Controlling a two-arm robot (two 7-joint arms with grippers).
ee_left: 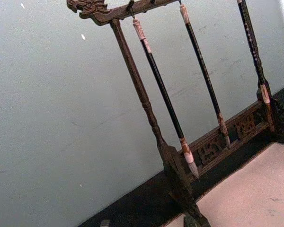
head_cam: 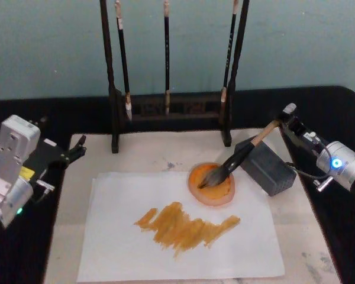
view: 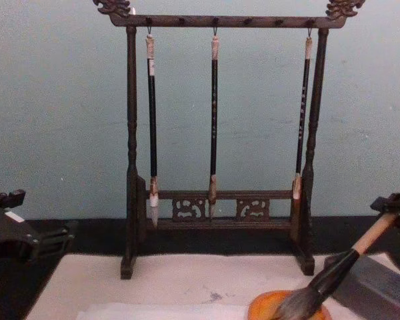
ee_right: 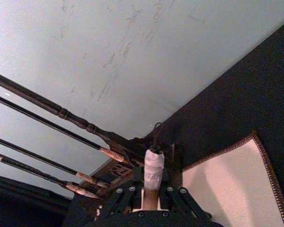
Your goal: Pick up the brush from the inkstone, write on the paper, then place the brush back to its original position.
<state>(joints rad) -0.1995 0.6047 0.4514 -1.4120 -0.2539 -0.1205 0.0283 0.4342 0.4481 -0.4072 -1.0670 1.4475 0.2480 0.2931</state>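
Right gripper (head_cam: 286,120) is clamping its jaws on the handle end of the brush (head_cam: 241,155), which is leaning on the dark inkstone (head_cam: 272,173), bristles dipping in the orange dish (head_cam: 220,200). Paper (head_cam: 118,248) is lying below, carrying orange-brown strokes. Left gripper (head_cam: 62,167) is idling at left, jaws apart.

The black worktop (head_cam: 319,100) carries a cream mat (head_cam: 296,213) at its centre; a brush rack (head_cam: 165,109) stands at the mat's twelve o'clock edge.
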